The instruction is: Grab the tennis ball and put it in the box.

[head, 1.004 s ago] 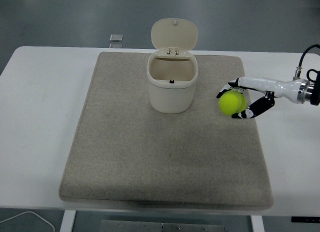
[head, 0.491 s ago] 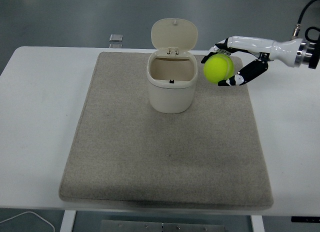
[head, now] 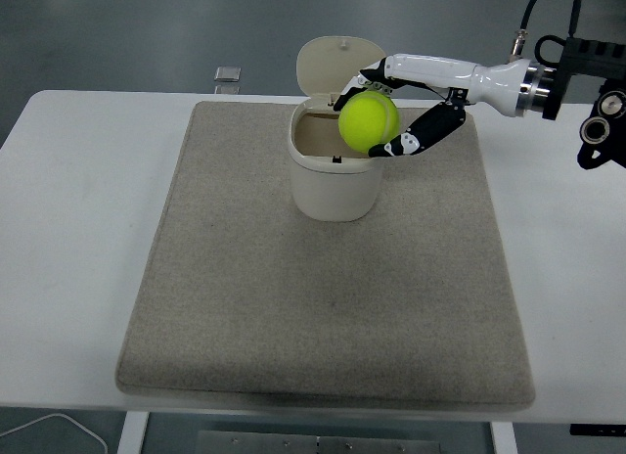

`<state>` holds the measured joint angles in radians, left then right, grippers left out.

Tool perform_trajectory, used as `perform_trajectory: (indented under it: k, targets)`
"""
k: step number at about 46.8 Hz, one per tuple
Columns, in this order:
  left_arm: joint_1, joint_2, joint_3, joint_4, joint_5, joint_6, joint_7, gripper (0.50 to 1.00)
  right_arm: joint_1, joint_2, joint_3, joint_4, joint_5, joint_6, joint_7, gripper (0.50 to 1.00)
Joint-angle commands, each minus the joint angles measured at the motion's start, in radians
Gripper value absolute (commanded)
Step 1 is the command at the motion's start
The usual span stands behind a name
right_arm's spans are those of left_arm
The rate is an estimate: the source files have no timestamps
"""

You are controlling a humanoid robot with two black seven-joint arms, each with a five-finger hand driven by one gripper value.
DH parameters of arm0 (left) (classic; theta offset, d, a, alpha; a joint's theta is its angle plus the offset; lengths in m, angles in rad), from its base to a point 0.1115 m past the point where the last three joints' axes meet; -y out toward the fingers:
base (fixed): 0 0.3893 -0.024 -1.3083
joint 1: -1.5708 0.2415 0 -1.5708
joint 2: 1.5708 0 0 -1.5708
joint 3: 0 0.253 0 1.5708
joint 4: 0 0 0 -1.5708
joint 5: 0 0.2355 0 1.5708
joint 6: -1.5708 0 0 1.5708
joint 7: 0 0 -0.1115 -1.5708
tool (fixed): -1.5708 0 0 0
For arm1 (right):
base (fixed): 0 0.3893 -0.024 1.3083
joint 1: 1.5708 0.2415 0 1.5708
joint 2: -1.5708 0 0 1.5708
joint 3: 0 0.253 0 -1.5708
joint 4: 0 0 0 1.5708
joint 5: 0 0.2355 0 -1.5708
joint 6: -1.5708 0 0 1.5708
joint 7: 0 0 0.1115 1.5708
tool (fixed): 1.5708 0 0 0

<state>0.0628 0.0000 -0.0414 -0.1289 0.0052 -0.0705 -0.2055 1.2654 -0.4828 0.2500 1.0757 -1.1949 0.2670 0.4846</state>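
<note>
A yellow-green tennis ball (head: pixel 368 121) hangs over the right side of the cream box's opening, held in my right hand (head: pixel 383 113). The hand's fingers are curled around the ball from above and below. The box (head: pixel 335 180) is a small cream bin with its lid (head: pixel 338 69) flipped up at the back, standing on the far middle of a beige mat (head: pixel 323 297). My right arm (head: pixel 489 77) reaches in from the upper right. The left arm does not show.
A small grey object (head: pixel 227 74) shows past the white table's far edge, beyond the mat's far left corner. A white cable (head: pixel 49 430) shows at the bottom left under the table edge.
My right hand has carried the ball up and to the left, from beside the box's right side to above its opening.
</note>
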Motion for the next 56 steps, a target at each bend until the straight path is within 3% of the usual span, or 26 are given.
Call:
perform_trajectory:
  k: [1, 9, 29, 42, 56]
  targets:
    - [0.000, 0.000, 0.000, 0.000, -0.001, 0.000, 0.000, 0.992, 0.000, 0.032, 0.000, -0.025, -0.002, -0.009, -0.004, 0.500]
    - [0.000, 0.000, 0.000, 0.000, 0.001, 0.000, 0.000, 0.992, -0.001, 0.079, -0.002, -0.062, -0.002, -0.032, -0.049, 0.500]
    - [0.000, 0.000, 0.000, 0.000, -0.001, 0.000, 0.000, 0.992, -0.014, 0.107, -0.012, -0.092, -0.003, -0.049, -0.050, 0.715]
    - [0.000, 0.000, 0.000, 0.000, 0.001, 0.000, 0.000, 0.992, -0.020, 0.109, -0.017, -0.092, -0.003, -0.048, -0.050, 0.758]
    - [0.000, 0.000, 0.000, 0.000, -0.001, 0.000, 0.000, 0.992, -0.026, 0.109, -0.017, -0.092, -0.003, -0.049, -0.050, 0.860]
